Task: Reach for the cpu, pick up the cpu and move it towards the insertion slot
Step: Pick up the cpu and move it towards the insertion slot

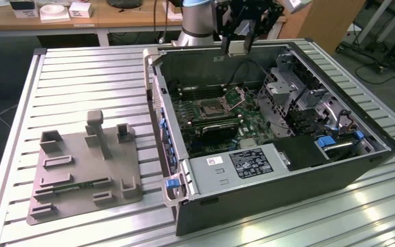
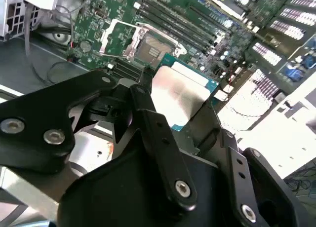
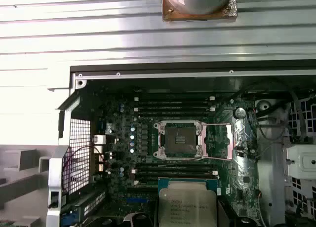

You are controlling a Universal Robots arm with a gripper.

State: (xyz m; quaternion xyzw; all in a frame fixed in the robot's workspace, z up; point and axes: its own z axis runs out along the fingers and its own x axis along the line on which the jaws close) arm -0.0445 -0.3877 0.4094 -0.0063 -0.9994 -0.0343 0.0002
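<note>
**CPU in jaws, above the open case**

Gripper [image 1: 244,36] sits over the far edge of the open PC case [image 1: 266,206] in the exterior view, jaws closed on the cpu [image 2: 178,96]. The chip is held by its edges, silvery lid showing in both wrist views [image 3: 187,207]. Insertion slot [image 3: 178,139] is on the green motherboard [image 1: 252,128], dark centre exposed, hinged metal plate [image 3: 218,140] flipped open beside it. The cpu is clear of the slot, not touching it; long memory slots [image 3: 173,170] lie between them in the first wrist view. Grey fixture plate [image 1: 84,177] rests on the slatted metal surface [image 1: 81,77] at the exterior view's left, well apart from the gripper.
</note>
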